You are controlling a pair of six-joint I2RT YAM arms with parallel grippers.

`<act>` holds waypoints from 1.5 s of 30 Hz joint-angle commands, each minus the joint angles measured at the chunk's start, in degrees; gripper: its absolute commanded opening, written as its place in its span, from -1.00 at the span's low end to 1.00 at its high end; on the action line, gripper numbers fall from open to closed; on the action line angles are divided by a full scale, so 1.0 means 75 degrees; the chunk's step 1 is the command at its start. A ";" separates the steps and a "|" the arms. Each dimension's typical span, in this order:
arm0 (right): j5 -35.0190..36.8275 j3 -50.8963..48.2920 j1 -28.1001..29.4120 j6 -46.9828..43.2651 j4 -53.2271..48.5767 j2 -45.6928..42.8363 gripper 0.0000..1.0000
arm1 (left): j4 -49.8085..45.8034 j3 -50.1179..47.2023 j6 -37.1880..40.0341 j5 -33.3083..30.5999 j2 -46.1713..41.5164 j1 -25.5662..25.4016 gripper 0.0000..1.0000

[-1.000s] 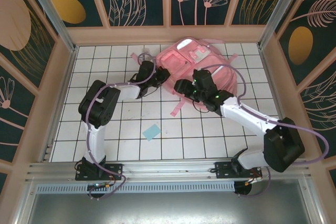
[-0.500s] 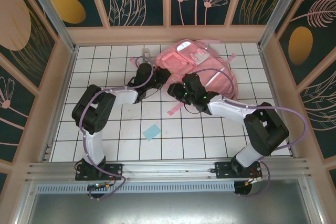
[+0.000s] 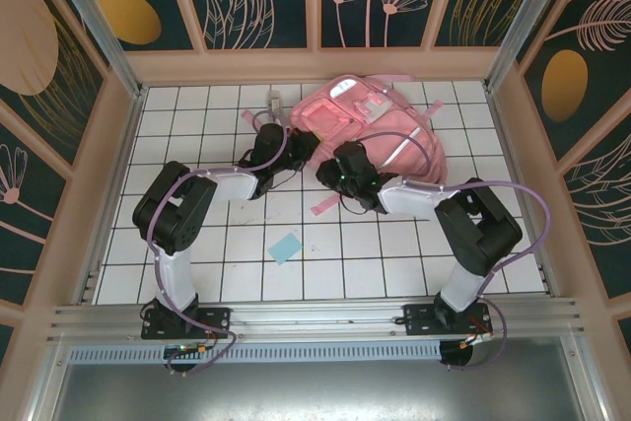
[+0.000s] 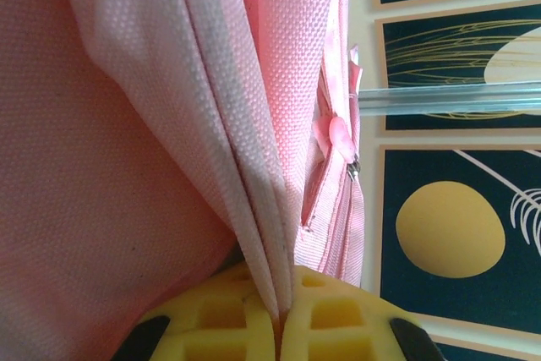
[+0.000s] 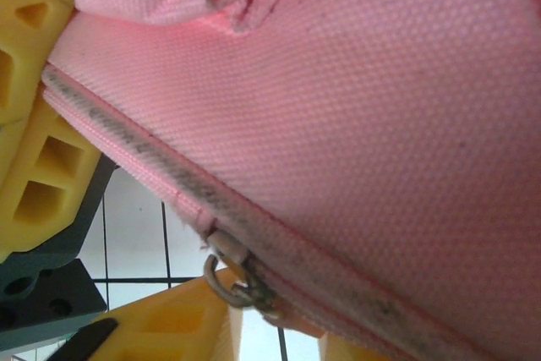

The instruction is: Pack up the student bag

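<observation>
1. The student bag (image 3: pixel 380 130) lies flat on the white tiled desk (image 3: pixel 197 105), in the upper middle of the top view, close to the back wall.
2. A fold of the bag's pink fabric is pinched between the pads of the left claw (image 4: pixel 279 327), which is closed tight on it at the bag's left edge.
3. The right claw (image 5: pixel 144 234) is set at the bag's near edge. A grey, soiled zipper seam runs between its yellow fingers (image 5: pixel 34 124), and a metal zipper ring (image 5: pixel 230 283) hangs just above the lower finger.
4. The right claw's jaws stand partly apart. It cannot be told whether the seam is actually clamped or merely lies between them.
5. Packing is judged to be at an early stage. The bag is held at two points, seemingly so that its zipper can be worked, and no opened compartment can be seen.
6. Nothing can be seen going into the bag. Opening it, loading it and closing it are all judged to be left.
7. A small light-blue square (image 3: pixel 285 246), possibly a card or note, lies alone on the desk in the lower middle, well apart from the bag.
8. A small pale object (image 3: pixel 273 101), too small to identify, rests just beside the bag's upper left corner.
9. A loose pink strap (image 3: pixel 323 206) trails onto the desk below the right claw and could get in the way of the zipper work.
</observation>
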 commanded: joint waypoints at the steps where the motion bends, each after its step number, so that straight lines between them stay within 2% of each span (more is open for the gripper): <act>1: 0.0812 0.0066 -0.0145 -0.0104 0.0479 -0.0193 -0.58 | 0.0752 0.0078 -0.0135 0.0485 -0.0475 -0.0140 -1.00; 3: 0.0771 -0.0017 -0.0206 -0.0192 0.0474 -0.0322 -0.70 | 0.0697 0.0099 -0.0089 0.0462 -0.0464 -0.0133 -1.00; 10: 0.0530 -0.0313 -0.0402 -0.0685 -0.0177 -0.1109 -0.76 | 0.0635 0.0125 0.0017 0.0397 -0.0326 -0.0140 -1.00; 14: 0.0306 -0.0530 -0.0493 -0.1020 -0.0544 -0.1623 -1.00 | 0.0635 0.0182 0.0029 0.0367 -0.0234 -0.0132 -1.00; 20: -0.0615 -0.0730 -0.1064 -0.1413 -0.0974 -0.2179 -1.00 | 0.0304 0.0489 0.0393 0.0230 -0.0095 -0.0065 -1.00; 27: -0.1706 -0.0679 -0.1756 -0.2300 -0.3468 -0.3071 -1.00 | 0.0030 0.1131 0.0835 0.0188 0.0416 0.0256 -1.00; 33: -0.1585 -0.0343 -0.2371 -0.3511 -0.5449 -0.3396 -1.00 | -0.0413 0.1793 0.1255 0.0397 0.0752 0.0328 -1.00; 37: -0.1073 0.0249 -0.2582 -0.4186 -0.6607 -0.3133 -1.00 | -0.0859 0.2310 0.1651 0.0549 0.0985 0.0372 -1.00; 42: -0.0646 0.0273 -0.2595 -0.4329 -0.6893 -0.2993 -1.00 | -0.1008 0.2889 0.1841 0.0701 0.1446 0.0479 -1.00; 45: -0.1807 0.0033 -0.2603 -0.4108 -0.6187 -0.3053 -1.00 | -0.1325 0.3676 0.2188 0.0953 0.1925 0.0537 -1.00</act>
